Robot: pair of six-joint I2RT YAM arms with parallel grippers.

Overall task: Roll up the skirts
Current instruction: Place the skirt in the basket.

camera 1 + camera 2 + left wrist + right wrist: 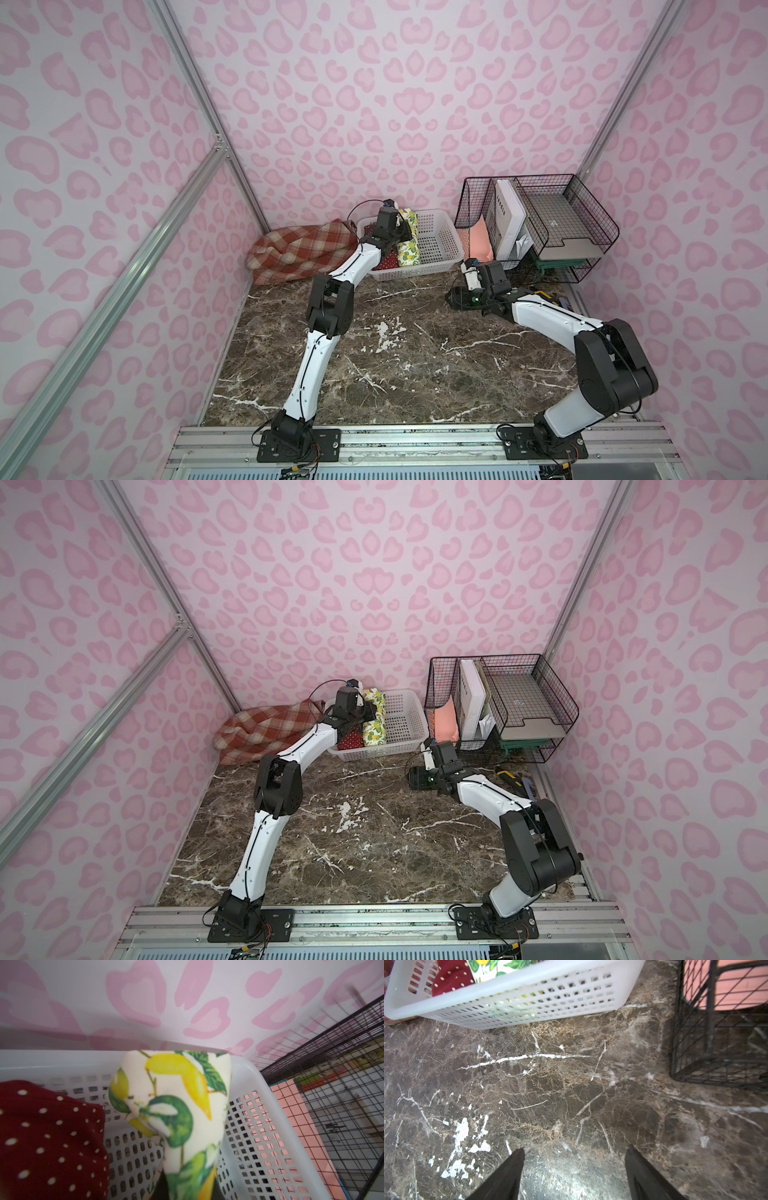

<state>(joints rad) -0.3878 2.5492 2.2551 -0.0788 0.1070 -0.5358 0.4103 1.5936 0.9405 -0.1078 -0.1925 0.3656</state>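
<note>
The cream lemon-print skirt, rolled up, has its far end tilted against the white basket's back rim. My left gripper is shut on its near part. In both top views the left gripper is over the basket, with the lemon skirt beside the red polka-dot skirt inside. The plaid skirt lies bunched on the table, left of the basket and against the wall. My right gripper stands open and empty low over the marble, in front of the basket's right end.
A black wire organiser holding a pink folder and white box fills the back right corner. A yellow-and-black tool lies beside the right arm. Pink patterned walls close in on three sides.
</note>
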